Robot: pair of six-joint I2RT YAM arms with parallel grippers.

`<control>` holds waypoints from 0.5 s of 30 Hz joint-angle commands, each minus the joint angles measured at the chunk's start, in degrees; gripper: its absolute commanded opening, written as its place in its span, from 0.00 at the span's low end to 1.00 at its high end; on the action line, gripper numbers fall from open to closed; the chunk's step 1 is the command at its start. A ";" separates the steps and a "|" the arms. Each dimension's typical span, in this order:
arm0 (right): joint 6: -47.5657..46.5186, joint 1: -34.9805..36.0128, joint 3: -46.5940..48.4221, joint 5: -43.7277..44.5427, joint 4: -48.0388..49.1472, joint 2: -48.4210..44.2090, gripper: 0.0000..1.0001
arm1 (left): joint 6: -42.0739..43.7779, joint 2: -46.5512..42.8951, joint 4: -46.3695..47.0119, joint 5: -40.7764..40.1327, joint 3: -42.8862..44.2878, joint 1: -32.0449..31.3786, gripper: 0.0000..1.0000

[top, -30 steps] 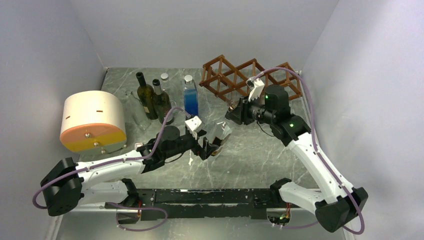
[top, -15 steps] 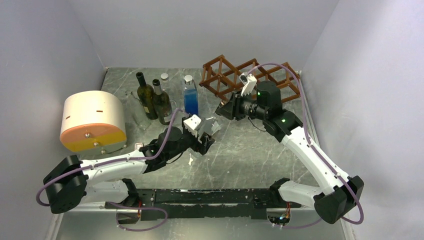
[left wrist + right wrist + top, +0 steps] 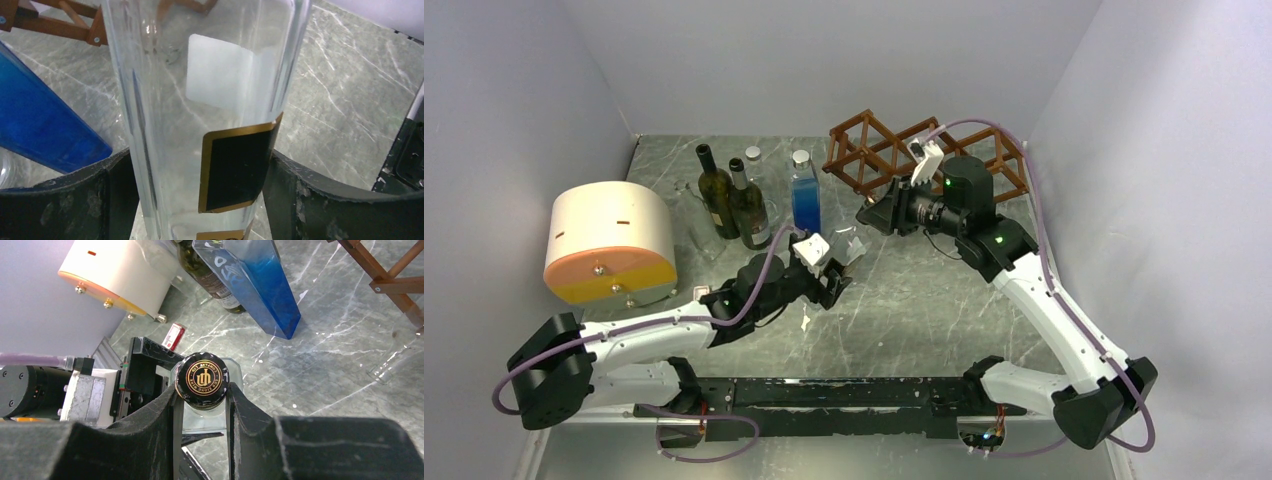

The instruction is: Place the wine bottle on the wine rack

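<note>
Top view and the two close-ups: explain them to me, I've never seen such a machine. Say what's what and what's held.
Two robot arms are bolted at the near edge of the table. The wide picture comes from a camera above them; each close-up comes from a camera on one wrist. On the table stand a wooden wine rack, two dark bottles, a blue bottle and a white-and-orange drum. Both arms hold one clear bottle: the right gripper pinches its black cap, the left gripper clasps its body.
</note>
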 commanded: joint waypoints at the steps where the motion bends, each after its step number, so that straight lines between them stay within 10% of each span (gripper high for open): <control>1: 4.55 0.24 3.51 -0.78 7.23 -3.72 0.00 | 3.90 -1.45 0.50 4.88 0.48 -0.48 0.87; 9: 5.43 0.29 3.05 -1.10 7.27 -4.53 0.00 | 2.40 -0.84 0.94 3.84 -0.08 -0.47 0.80; 13: 5.58 0.23 3.06 -0.90 6.40 -5.04 0.01 | 3.06 -0.19 -0.96 0.69 1.80 -0.47 0.40; 15: 4.72 0.20 3.30 -0.83 4.55 -5.44 0.22 | 5.19 -0.63 -0.60 2.10 2.06 -0.46 0.10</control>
